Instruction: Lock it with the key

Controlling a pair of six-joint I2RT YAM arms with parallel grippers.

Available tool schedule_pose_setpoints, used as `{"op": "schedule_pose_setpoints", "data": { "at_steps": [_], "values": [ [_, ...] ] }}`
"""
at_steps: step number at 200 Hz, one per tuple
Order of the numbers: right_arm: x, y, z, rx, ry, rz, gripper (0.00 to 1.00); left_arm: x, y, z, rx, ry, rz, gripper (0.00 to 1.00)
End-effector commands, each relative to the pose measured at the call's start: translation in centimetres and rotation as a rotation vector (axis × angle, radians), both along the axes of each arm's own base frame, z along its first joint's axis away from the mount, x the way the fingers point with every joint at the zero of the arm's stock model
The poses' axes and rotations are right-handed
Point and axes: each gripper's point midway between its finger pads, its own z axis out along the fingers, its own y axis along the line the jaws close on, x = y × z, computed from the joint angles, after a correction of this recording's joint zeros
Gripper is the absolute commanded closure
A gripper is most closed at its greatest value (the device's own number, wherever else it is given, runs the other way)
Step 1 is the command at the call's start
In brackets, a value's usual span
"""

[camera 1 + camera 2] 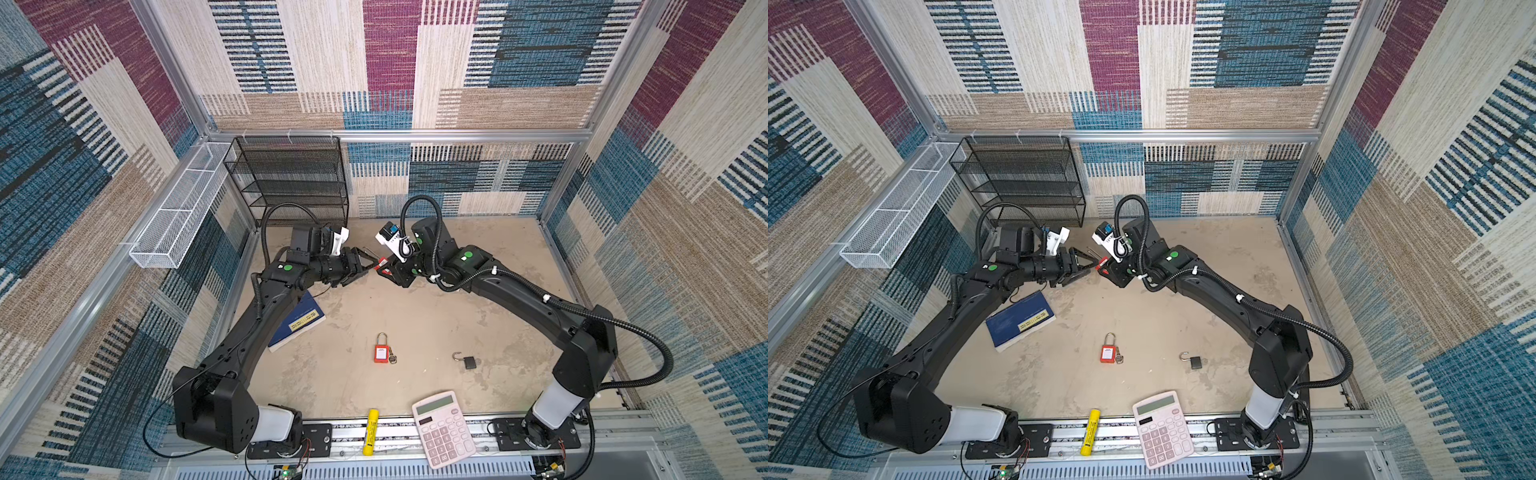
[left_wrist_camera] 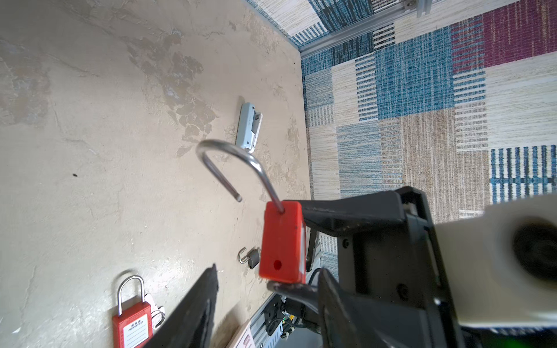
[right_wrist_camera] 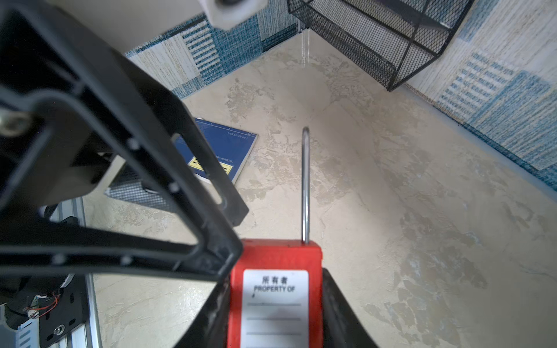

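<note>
Left wrist view: the right hand pinches the red padlock by its body, shackle open, aloft over the worktop's far middle. Just beside it, the left hand is spread. Keys lie by another padlock, nearer the front edge.

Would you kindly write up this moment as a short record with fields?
right claw: shut on red padlock, held above the table
shackle: open, free end out of the body
left claw: open, one finger by the padlock's top corner
key in held padlock: none visible
on table: second red padlock, shackle closed, keys beside it; small black padlock, shackle open
front edge: pink calculator, yellow tube
</note>
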Motion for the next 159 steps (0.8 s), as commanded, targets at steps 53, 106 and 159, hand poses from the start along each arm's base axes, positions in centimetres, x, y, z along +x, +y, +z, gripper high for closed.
{"op": "schedule_pose_setpoints", "data": {
  "at_steps": [53, 106, 159],
  "values": [
    [-0.5, 0.3, 2.0, 0.052, -0.072, 0.048, 0.68, 0.4, -2.5, 0.9, -0.054, -0.019, -0.059, 0.55],
    [-1.2, 0.6, 2.5, 0.079, -0.077, 0.087, 0.69, 0.3, -3.1, 1.1, -0.069, -0.027, -0.071, 0.69],
    [-1.1, 0.4, 2.3, 0.071, -0.079, 0.076, 0.54, 0.4, -2.9, 1.6, -0.073, -0.064, -0.053, 1.00]
  ]
}}
